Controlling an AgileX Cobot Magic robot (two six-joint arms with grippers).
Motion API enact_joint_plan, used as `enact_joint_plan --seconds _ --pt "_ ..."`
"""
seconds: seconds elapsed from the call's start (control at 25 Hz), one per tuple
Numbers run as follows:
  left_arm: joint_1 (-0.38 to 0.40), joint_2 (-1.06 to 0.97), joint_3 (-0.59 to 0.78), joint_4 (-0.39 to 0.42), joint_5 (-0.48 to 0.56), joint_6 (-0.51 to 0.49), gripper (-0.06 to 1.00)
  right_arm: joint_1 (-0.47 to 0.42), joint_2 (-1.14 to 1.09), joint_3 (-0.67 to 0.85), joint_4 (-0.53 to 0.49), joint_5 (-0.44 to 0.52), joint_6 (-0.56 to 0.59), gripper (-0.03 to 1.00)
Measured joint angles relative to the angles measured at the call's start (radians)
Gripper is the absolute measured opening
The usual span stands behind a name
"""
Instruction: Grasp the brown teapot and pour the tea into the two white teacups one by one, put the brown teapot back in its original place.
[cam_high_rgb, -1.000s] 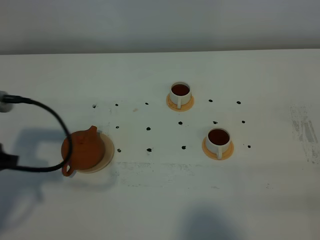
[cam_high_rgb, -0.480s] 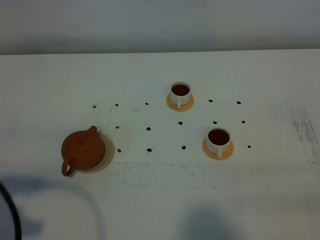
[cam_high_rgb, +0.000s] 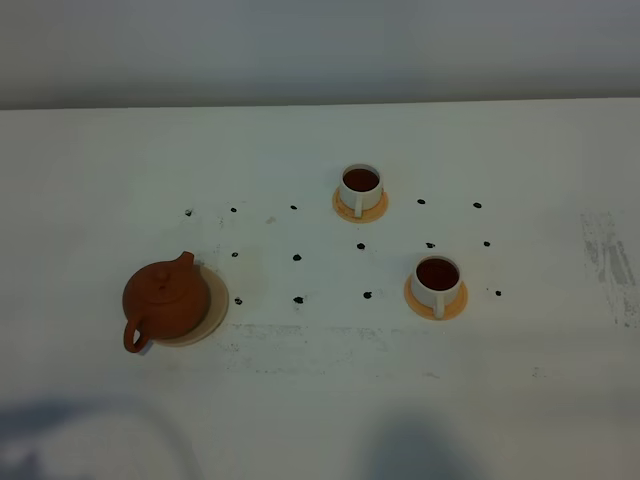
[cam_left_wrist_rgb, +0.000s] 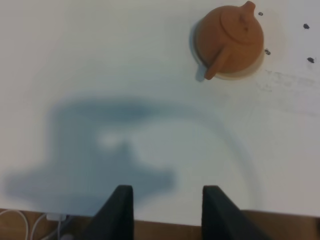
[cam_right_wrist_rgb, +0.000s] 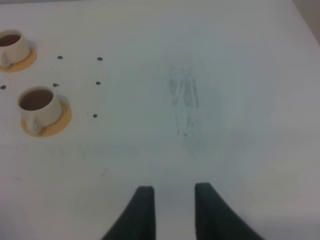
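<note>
The brown teapot sits upright on its beige coaster, the original place, at the left of the table, lid on and handle toward the front. In the left wrist view the teapot lies far ahead of my left gripper, which is open and empty over the table's front edge. The two white teacups stand on orange saucers, each holding dark tea. My right gripper hovers over bare table, its fingers a narrow gap apart and empty, with the cups off to one side.
Small black dots mark the table between teapot and cups. A scuffed grey patch lies at the right. Beyond the table's front edge, a brown surface with white cables shows in the left wrist view.
The left arm and its black cable have drawn back out of the exterior view at the lower left, leaving only a shadow. Teapot and cups have not moved.
</note>
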Motion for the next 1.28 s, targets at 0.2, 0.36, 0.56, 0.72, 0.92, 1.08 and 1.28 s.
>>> enact_joint_plan --seconds 0.2,0.36,0.56,0.72,0.92,1.08,1.28 --pt "0.0 -0.112 0.131 0.045 -0.15 0.026 0.32 0.0 0.0 0.0 0.0 0.0 0.0 0.22" --pt "0.0 -0.158 0.141 0.052 -0.154 0.04 0.32 0.0 0.0 0.0 0.0 0.0 0.0 0.22" --pt "0.0 -0.228 0.168 0.052 -0.111 0.026 0.32 0.0 0.0 0.0 0.0 0.0 0.0 0.22" --pt "0.0 -0.273 0.169 0.045 -0.108 0.034 0.32 0.0 0.0 0.0 0.0 0.0 0.0 0.22" --pt "0.0 -0.272 0.169 0.028 -0.106 0.051 0.32 0.0 0.0 0.0 0.0 0.0 0.0 0.22" --pt "0.0 -0.272 0.169 0.028 -0.106 0.052 0.32 0.0 0.0 0.0 0.0 0.0 0.0 0.22" --pt "0.0 -0.272 0.169 0.028 -0.106 0.052 0.31 0.0 0.0 0.0 0.0 0.0 0.0 0.22"
